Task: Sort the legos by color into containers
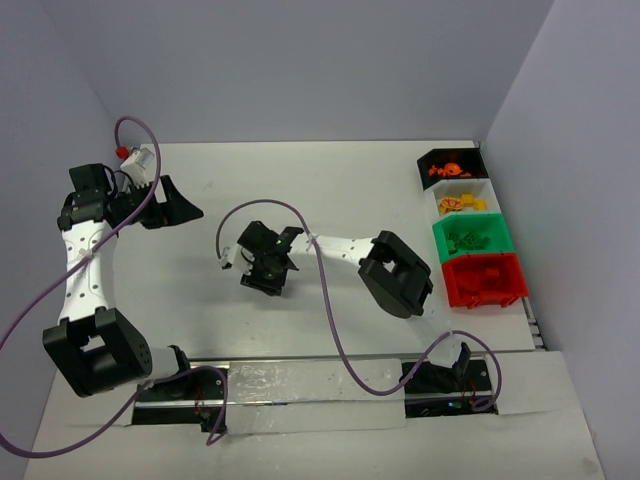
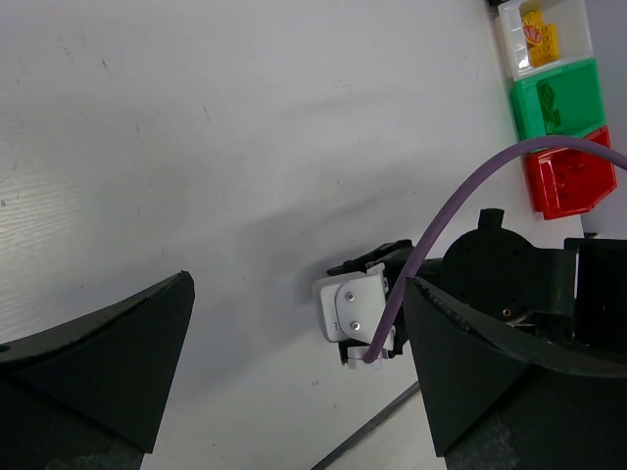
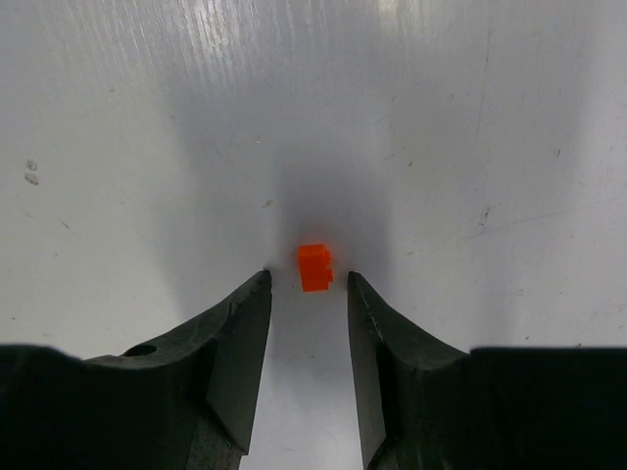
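Right fingers (image 3: 235, 343) apart, orange lego (image 3: 315, 267) at their tips' gap, touching neither

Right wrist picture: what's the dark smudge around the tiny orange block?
Right wrist view: a soft shadow on the white table around the small orange plastic brick, beneath the right gripper; streaky glare at the top. Top external view: even light, faint shadows.

On my feed, a white table (image 1: 300, 190) with faint scuffs, pale lilac-grey back wall (image 1: 300, 60), matching left wall (image 1: 30, 150) and right wall (image 1: 585, 200), shiny strip (image 1: 300, 385) along the near edge, perhaps tape, soft even light.
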Motion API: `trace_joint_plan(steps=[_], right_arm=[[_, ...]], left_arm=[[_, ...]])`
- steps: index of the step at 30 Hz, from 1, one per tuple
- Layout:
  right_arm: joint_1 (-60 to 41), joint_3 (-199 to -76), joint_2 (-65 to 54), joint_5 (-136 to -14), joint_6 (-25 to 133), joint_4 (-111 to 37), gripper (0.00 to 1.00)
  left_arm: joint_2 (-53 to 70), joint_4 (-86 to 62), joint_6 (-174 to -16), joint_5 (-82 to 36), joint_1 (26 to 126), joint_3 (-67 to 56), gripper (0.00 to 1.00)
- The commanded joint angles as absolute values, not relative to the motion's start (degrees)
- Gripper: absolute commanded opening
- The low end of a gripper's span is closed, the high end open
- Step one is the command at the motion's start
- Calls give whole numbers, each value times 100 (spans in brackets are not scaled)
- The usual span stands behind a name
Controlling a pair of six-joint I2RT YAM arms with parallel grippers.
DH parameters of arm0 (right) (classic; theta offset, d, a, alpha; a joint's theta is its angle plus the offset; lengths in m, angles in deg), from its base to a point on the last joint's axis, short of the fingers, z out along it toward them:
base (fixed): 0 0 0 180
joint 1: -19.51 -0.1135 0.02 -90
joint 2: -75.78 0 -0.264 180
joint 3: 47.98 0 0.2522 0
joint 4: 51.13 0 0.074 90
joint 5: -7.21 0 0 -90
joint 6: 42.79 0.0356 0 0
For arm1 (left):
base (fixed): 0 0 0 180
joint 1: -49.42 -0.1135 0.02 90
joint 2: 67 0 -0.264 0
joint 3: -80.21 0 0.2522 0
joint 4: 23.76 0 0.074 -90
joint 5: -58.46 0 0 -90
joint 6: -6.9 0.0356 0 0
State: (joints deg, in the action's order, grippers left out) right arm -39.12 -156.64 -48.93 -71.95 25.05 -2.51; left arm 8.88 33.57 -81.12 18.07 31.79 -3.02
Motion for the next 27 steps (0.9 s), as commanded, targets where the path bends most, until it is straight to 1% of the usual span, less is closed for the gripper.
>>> trace_joint_plan(steps=[1, 2, 3, 4, 8, 12, 18, 23, 27], right_arm=[[-3946, -15895, -5080, -7057, 2524, -336, 42], [-3946, -15896, -5097, -7058, 2531, -336, 41], [-3946, -15904, -5114, -7066, 2523, -336, 37], [-3946, -15903, -5122, -7066, 2515, -336, 37], [-3946, -15856, -5118, -7079, 2501, -340, 26], [-3946, -15792, -5096, -7112, 2488, -362, 19], [-3926, -15611, -4887, -7234, 2502, -413, 1], [-3649, -15386, -4307, -7168, 2644, -406, 0], [-2844, -15272, -3599, -6801, 2843, -278, 0]], left_arm=[[850, 3351, -8037, 1944, 3149, -509, 98], [850, 3355, -8036, 1943, 3148, -509, 98], [850, 3386, -8019, 1935, 3140, -509, 98], [850, 3386, -8011, 1934, 3141, -510, 98], [854, 3378, -8002, 1896, 3140, -509, 98], [883, 3360, -8020, 1852, 3140, -509, 98], [887, 3351, -8010, 1808, 3149, -527, 97], [854, 3369, -7897, 1751, 3149, -527, 99], [798, 3270, -7880, 1656, 3189, -502, 99]])
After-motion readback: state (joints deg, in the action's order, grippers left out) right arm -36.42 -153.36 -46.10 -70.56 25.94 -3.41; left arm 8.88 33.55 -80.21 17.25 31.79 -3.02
